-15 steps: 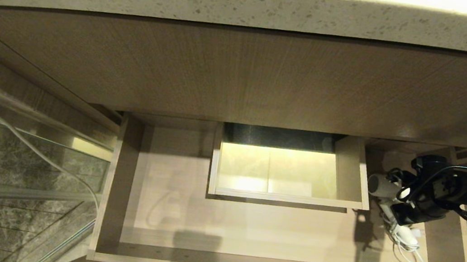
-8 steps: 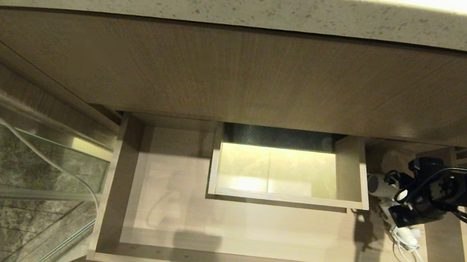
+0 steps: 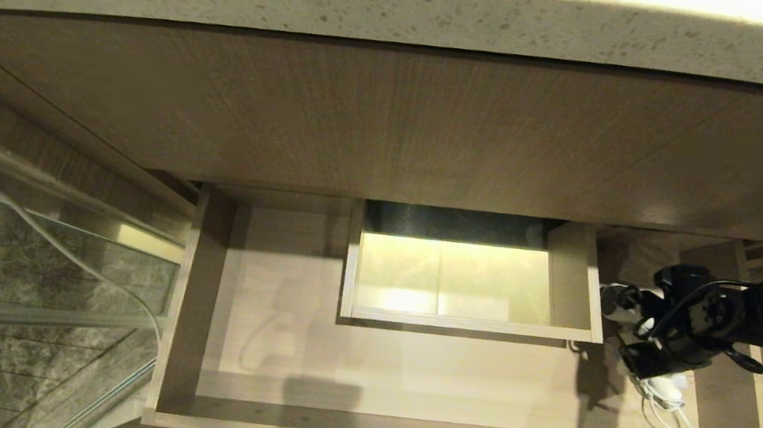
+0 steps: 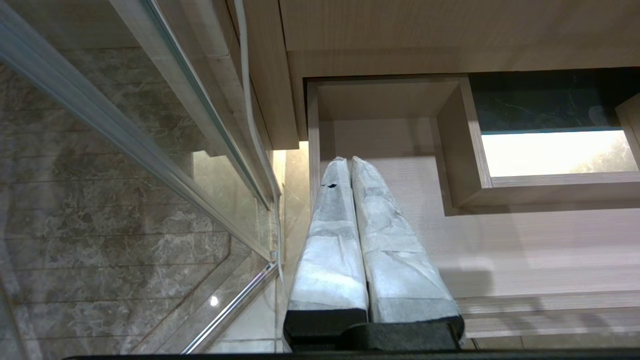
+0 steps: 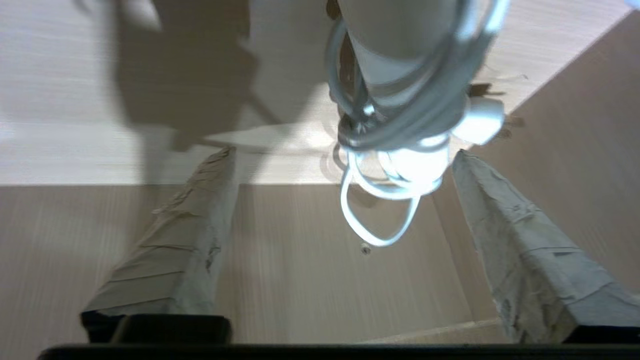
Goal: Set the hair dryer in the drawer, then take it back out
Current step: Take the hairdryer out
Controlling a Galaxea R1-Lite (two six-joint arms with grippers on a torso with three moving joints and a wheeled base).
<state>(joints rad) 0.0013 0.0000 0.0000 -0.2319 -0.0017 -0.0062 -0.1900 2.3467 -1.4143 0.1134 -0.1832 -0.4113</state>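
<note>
**Right gripper open over dryer, right end of drawer**

The hair dryer [image 3: 614, 300] lies on the floor of the drawer [image 3: 405, 366], in the narrow bay between the boxed cutout [image 3: 571, 270] and the drawer's right wall. Barrel points toward the cutout; the cord [image 3: 667, 415] is bundled at the handle end, toward the drawer front.

The right gripper [image 3: 640, 336] is directly above it, fingers [image 5: 525, 260] spread wide with the cord bundle and handle [image 5: 400, 75] between them, not touching in the wrist view. Wide opening makes sense: the cord wraps add bulk to clear.

Can't judge from this whether it's releasing or going in to regrasp. Tight bay, so the risk is snagging a cord loop.

The left gripper [image 4: 350, 165] is parked off the drawer's left end, fingers pressed together, empty.
</note>
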